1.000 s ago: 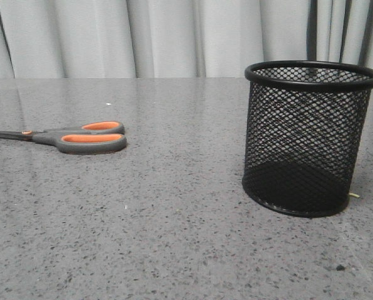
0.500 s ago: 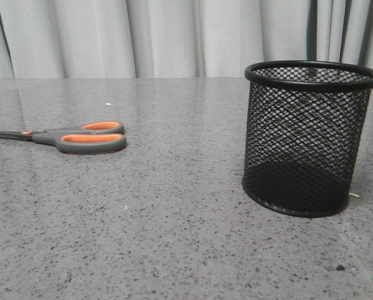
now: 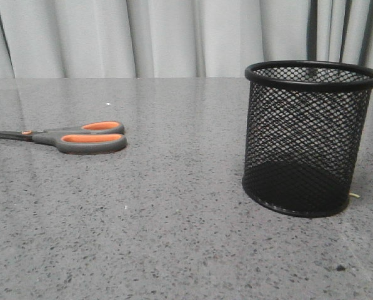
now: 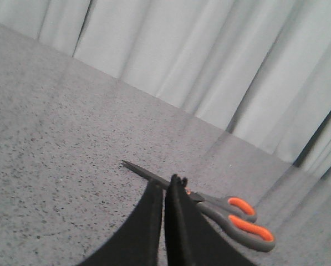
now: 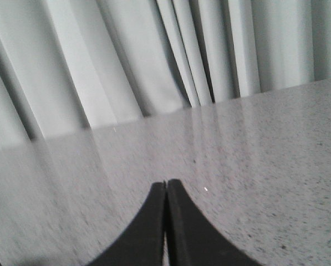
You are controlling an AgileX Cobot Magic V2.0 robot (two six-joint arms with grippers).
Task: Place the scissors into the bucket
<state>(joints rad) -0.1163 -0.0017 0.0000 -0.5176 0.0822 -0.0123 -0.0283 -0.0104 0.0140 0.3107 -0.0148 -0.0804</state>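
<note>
Both end effectors are closed, holding nothing.

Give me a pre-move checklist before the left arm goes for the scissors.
1. Scissors lying flat on the table, nothing touching them: ok.
2. Bucket upright, mouth open: ok.
3. Bucket holds nothing that would block the blades: ok, mesh shows only its base.
4. Left gripper open for a grasp: not ok, fingers closed together.
5. Right gripper away from the scissors: ok, closed over bare table.
6. Path from scissors to bucket: ok, nothing between them.
</note>
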